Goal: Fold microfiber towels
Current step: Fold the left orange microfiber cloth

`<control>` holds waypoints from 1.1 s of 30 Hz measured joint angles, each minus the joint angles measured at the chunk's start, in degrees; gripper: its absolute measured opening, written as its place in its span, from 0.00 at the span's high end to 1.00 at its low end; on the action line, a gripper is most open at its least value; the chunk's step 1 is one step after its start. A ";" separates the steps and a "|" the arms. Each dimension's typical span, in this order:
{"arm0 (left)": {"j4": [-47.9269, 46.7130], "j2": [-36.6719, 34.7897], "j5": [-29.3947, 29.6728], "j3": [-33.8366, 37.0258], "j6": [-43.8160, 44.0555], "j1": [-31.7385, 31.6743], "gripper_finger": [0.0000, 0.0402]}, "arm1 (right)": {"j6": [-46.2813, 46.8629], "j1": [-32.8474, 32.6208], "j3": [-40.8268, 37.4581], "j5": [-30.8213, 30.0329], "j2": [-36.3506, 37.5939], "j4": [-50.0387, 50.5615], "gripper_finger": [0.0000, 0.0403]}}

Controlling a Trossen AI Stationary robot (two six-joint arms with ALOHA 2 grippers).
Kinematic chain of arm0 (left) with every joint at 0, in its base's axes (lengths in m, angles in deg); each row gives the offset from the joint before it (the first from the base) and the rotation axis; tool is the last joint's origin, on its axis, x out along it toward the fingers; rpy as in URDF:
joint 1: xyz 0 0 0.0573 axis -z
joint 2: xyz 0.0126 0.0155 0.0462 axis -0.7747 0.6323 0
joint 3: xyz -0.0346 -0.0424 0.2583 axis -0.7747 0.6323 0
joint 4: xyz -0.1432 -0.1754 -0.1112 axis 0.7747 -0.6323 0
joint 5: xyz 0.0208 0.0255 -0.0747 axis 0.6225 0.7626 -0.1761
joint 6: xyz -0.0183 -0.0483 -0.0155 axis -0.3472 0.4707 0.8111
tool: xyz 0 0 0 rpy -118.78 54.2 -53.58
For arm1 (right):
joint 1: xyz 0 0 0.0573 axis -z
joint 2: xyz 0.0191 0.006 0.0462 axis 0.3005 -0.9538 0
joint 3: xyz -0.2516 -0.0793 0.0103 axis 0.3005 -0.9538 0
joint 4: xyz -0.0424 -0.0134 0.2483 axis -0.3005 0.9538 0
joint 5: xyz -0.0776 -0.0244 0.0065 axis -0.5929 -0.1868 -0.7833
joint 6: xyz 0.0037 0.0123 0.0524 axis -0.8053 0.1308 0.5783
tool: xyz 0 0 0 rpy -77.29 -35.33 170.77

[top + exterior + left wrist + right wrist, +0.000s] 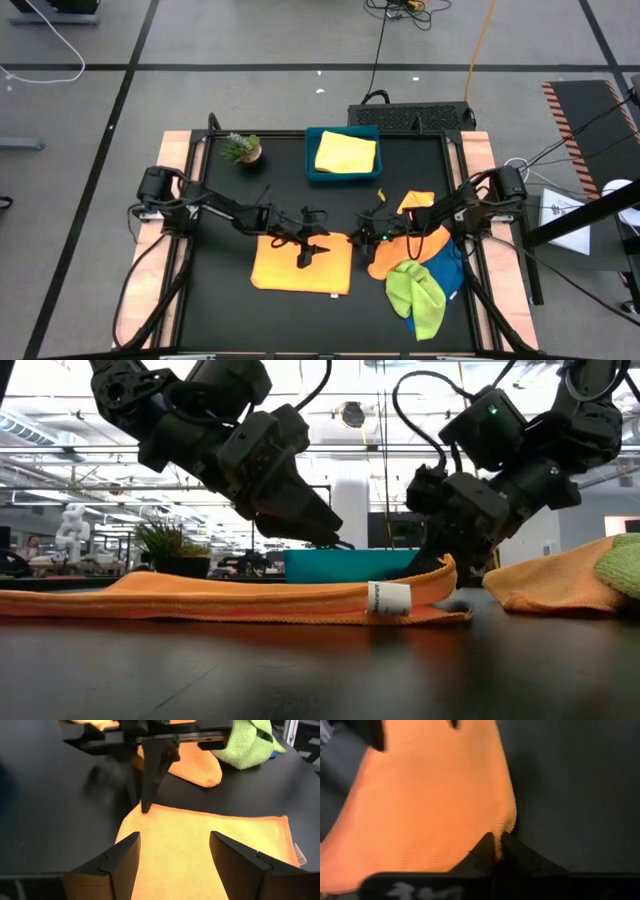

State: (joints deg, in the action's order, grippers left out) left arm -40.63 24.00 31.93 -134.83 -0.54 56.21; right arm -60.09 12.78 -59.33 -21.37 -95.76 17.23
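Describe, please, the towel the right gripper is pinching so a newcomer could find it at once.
On the black table, look front and centre, between the two arms. The flat orange towel lies spread there, its right edge pinched by the right gripper. Its orange neighbour lies crumpled beside the green towel.

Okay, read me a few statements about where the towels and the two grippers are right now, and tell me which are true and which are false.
1. A yellow towel lies in the blue tray. True.
2. The right gripper is pinching the edge of the flat orange towel. True.
3. The left gripper is shut on that towel. False: its fingers stand open above it.
4. The lime green towel is spread flat at the table's middle. False: it sits bunched on the right-hand pile.
5. A small potted plant stands beside the tray. True.
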 joint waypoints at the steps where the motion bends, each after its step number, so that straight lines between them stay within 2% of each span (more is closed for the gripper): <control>1: 0.07 0.00 -0.55 0.00 0.11 -0.41 0.40 | -1.03 -0.02 0.00 0.00 0.09 -1.00 0.98; 7: 0.33 0.00 -2.66 -0.24 0.57 -3.30 0.40 | -3.49 -0.02 0.33 0.02 0.13 -5.96 0.98; 13: 0.34 0.00 -6.08 -1.36 0.97 -5.93 0.40 | -7.59 0.00 2.81 0.13 0.13 -6.38 0.99; 17: -0.50 0.60 -11.05 -3.01 1.25 -7.13 0.40 | -10.16 0.00 4.57 0.15 0.13 -5.92 0.99; 20: -2.19 2.39 -11.56 -3.69 0.98 -7.39 0.40 | -11.58 -0.01 5.93 0.17 0.13 -4.49 0.99; 26: -1.35 5.80 -16.11 -4.20 0.37 -7.72 0.40 | -12.90 -0.49 7.35 0.17 0.15 -1.65 0.99; 33: -1.02 6.10 -18.40 -4.17 0.06 -8.04 0.40 | -13.64 -0.96 7.34 0.17 0.17 -1.00 0.99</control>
State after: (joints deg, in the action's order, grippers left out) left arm -41.65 30.09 13.53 -139.01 -0.49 48.16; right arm -73.73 11.82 -51.99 -21.20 -95.59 16.23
